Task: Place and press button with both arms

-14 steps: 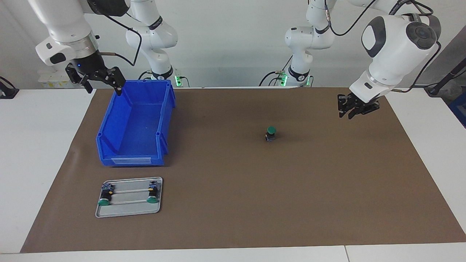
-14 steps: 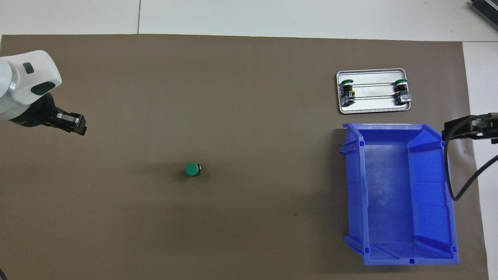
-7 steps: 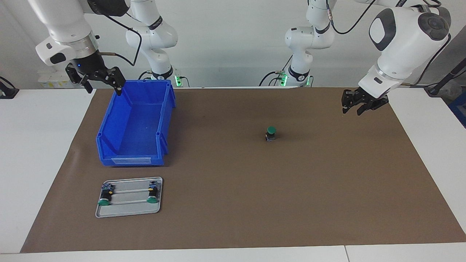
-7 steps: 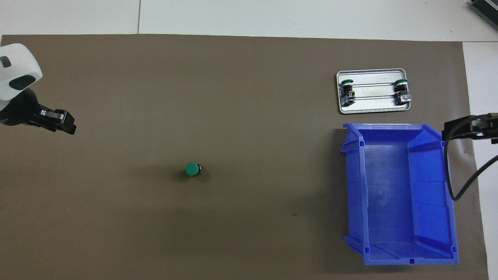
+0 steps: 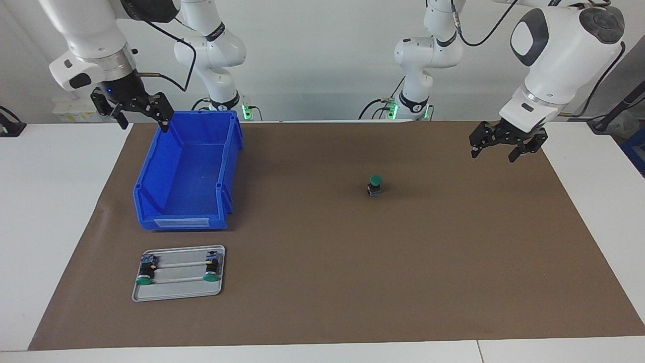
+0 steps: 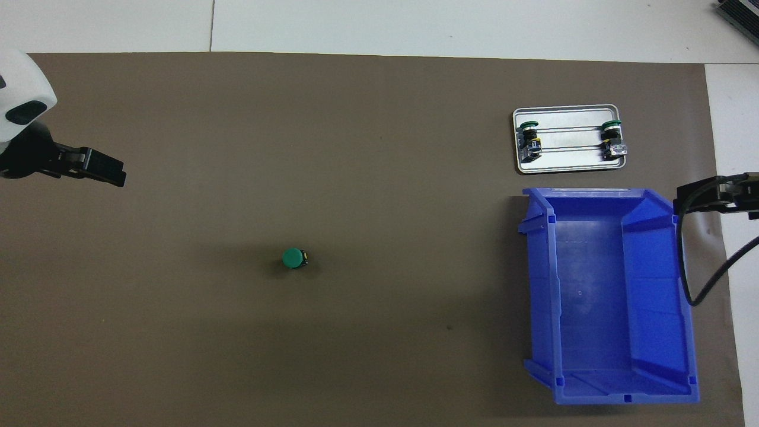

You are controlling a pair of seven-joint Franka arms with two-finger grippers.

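The button (image 5: 374, 184) stands upright on the brown mat, green cap up, on its own near the table's middle; it also shows in the overhead view (image 6: 293, 258). My left gripper (image 5: 494, 153) hangs open and empty in the air over the mat toward the left arm's end, well apart from the button; it also shows in the overhead view (image 6: 104, 169). My right gripper (image 5: 143, 122) waits open and empty in the air by the blue bin's outer rim; part of it shows in the overhead view (image 6: 705, 196).
A blue open bin (image 5: 151, 174), nothing in it, stands toward the right arm's end (image 6: 536, 284). Farther from the robots lies a small metal tray (image 5: 176, 294) with two identical green-capped buttons (image 5: 146, 275) (image 5: 210, 271) on their sides.
My left gripper has risen a little, and its fingers have spread open. The right arm and the button have not moved.
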